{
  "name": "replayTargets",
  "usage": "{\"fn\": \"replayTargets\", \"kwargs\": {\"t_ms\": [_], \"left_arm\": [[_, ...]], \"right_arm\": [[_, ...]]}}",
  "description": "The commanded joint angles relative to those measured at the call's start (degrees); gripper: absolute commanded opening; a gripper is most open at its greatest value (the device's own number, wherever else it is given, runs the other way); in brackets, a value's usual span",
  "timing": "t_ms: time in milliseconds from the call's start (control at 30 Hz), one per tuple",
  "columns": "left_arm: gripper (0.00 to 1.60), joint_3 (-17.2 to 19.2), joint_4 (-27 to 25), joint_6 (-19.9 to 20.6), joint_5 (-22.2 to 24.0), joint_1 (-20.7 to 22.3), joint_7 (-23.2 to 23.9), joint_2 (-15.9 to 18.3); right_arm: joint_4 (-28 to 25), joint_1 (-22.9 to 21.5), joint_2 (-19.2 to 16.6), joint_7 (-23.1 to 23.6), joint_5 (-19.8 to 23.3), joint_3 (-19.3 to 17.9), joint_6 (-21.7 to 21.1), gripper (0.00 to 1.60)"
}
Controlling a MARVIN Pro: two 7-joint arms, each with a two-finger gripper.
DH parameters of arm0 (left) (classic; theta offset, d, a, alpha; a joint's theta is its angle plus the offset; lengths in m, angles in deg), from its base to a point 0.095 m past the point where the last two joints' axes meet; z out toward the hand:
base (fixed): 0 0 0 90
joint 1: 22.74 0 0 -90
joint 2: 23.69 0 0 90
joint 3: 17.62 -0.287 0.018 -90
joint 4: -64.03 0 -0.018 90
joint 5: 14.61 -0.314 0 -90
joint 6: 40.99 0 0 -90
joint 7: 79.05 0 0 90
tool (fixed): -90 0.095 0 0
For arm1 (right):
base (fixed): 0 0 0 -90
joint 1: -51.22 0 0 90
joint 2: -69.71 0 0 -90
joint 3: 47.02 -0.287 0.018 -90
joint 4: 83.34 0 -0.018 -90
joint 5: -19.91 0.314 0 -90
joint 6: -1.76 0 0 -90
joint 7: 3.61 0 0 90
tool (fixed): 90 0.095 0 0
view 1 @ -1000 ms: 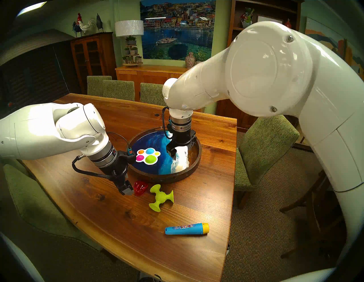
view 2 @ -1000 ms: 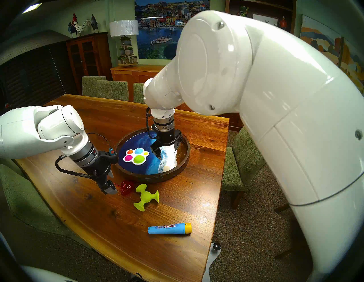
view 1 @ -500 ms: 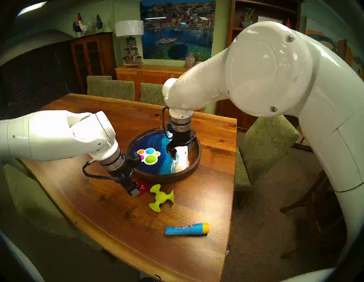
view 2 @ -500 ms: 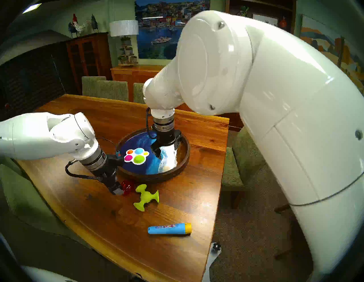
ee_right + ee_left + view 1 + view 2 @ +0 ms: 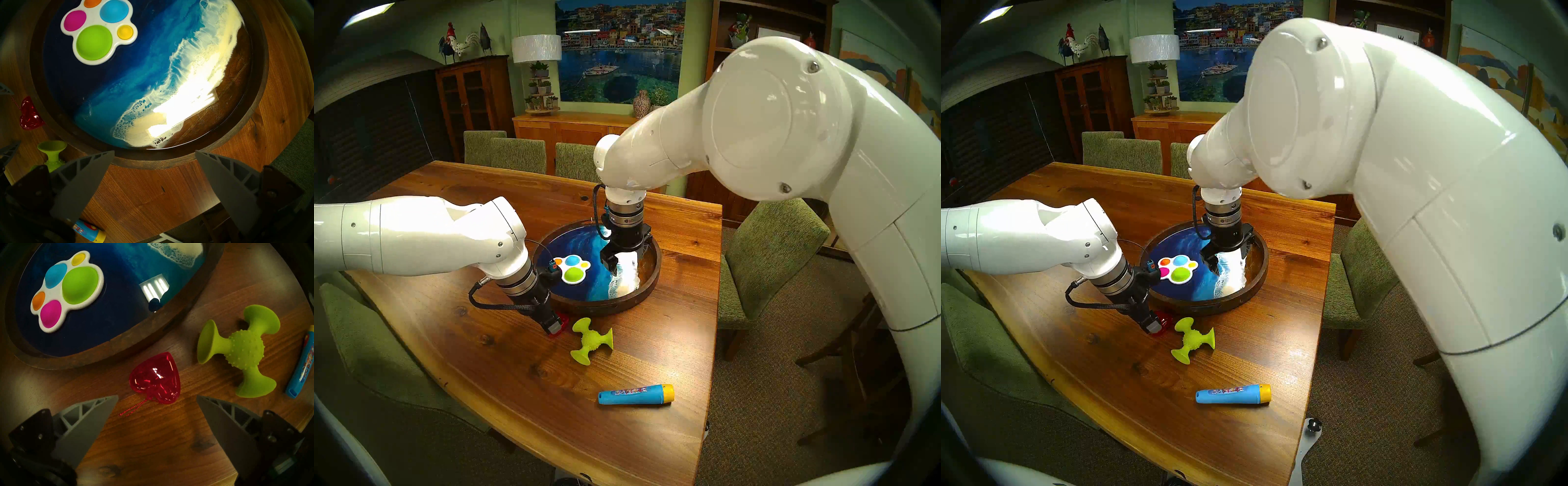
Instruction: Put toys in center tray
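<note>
The round wood-rimmed tray (image 5: 602, 309) with a blue-and-white wave bottom holds the white paw-shaped pad (image 5: 575, 269). The red translucent heart (image 5: 155, 378) lies on the table just outside the tray's near rim (image 5: 119, 344). My left gripper (image 5: 157, 396) is open and low over the heart, its tips on either side of the heart's near end. In the head view the gripper (image 5: 556, 325) hides most of the heart. The lime-green suction-cup toy (image 5: 590, 339) and the blue tube with a yellow cap (image 5: 634, 394) lie on the table. My right gripper (image 5: 154, 151) hangs open and empty over the tray's right part.
The wooden table (image 5: 517, 373) ends close to the tube at the front right edge. Green chairs (image 5: 765, 258) stand around it. The left arm's cable (image 5: 497, 305) loops above the table beside the tray.
My left arm has moved right and down, from beside the red heart to over it, jaws still open. The right arm and the toys have not moved.
</note>
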Motion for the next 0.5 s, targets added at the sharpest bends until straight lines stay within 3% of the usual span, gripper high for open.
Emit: {"fn": "replayTargets", "kwargs": {"t_ms": [0,167,467], "left_arm": [[1.60,1.1,0.7,-0.1,3.4,0.3,-2.9,-2.0],[1.60,0.5,0.6,-0.9,2.1,-0.5,-4.3,-1.9],[1.60,-0.2,1.1,-4.6,-2.1,-1.1,-0.7,-0.6]], "right_arm": [[1.0,-1.8,-0.3,0.2,-0.1,-0.1,0.1,1.60],[1.0,-1.8,-0.3,0.2,-0.1,-0.1,0.1,1.60],[1.0,-1.8,-0.3,0.2,-0.1,-0.1,0.1,1.60]]}}
